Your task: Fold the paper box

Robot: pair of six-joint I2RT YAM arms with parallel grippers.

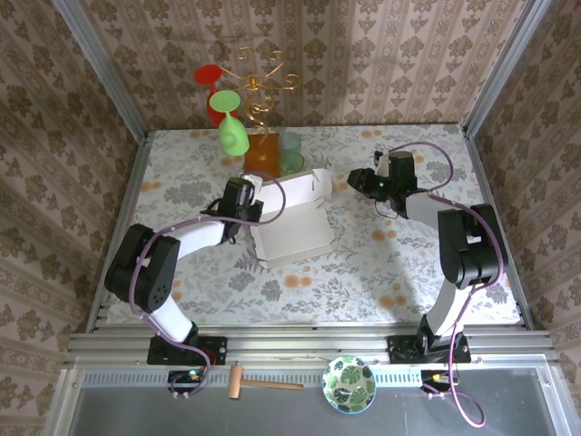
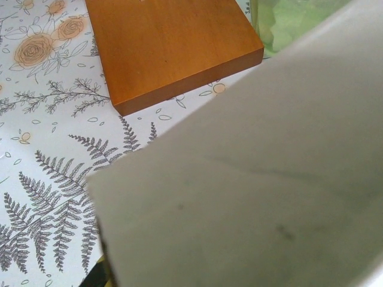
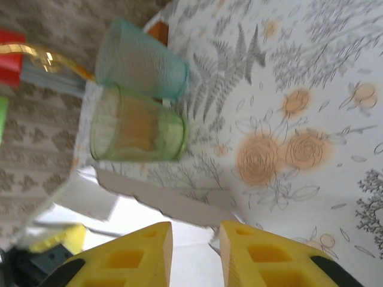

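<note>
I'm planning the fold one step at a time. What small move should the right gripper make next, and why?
Probably ease the right gripper forward to the raised right flap of the paper box. Its fingers stand apart with nothing between them, just short of that flap, while the left gripper seems to pinch the box's left side, steadying it.

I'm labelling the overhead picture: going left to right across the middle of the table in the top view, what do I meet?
left end effector → paper box → right end effector
</note>
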